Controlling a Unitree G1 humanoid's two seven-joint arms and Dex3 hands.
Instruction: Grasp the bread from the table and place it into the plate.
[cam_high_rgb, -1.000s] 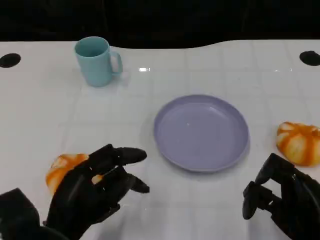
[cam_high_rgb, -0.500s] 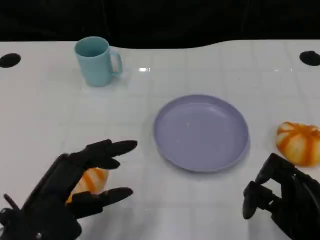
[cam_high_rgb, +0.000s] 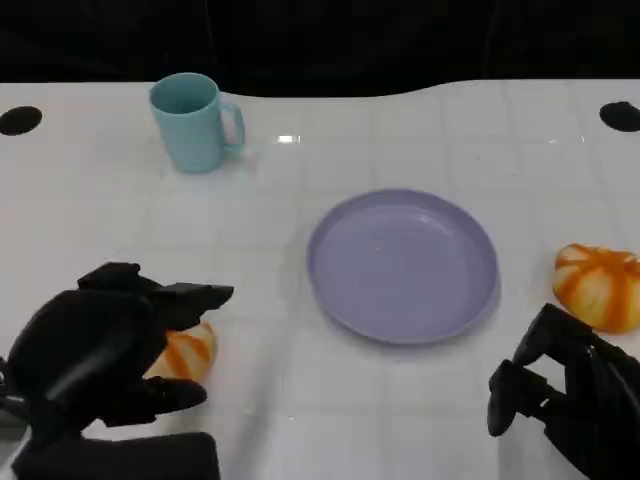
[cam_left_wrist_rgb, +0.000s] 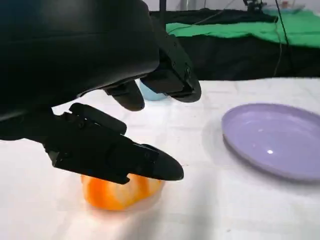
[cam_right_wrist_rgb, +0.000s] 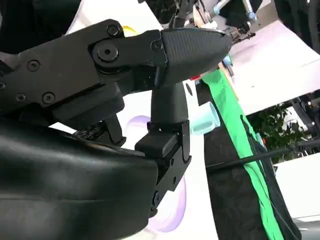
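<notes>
Glossy white table (cam_high_rgb: 420, 420), smooth matt plastic-looking plate (cam_high_rgb: 403, 262) & mug (cam_high_rgb: 193, 122), matt black hands w/ shiny-glazed bread (cam_left_wrist_rgb: 120, 191).

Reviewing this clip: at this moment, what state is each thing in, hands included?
Left bread: on the table, under the left hand, not lifted.
Right bread: on the table, untouched.
Plate: upright, holding nothing.
Mug: upright, handle toward the plate side.
Left hand: fingers apart around the left bread, grip not closed.
Right hand: fingers curled, holding nothing.
</notes>
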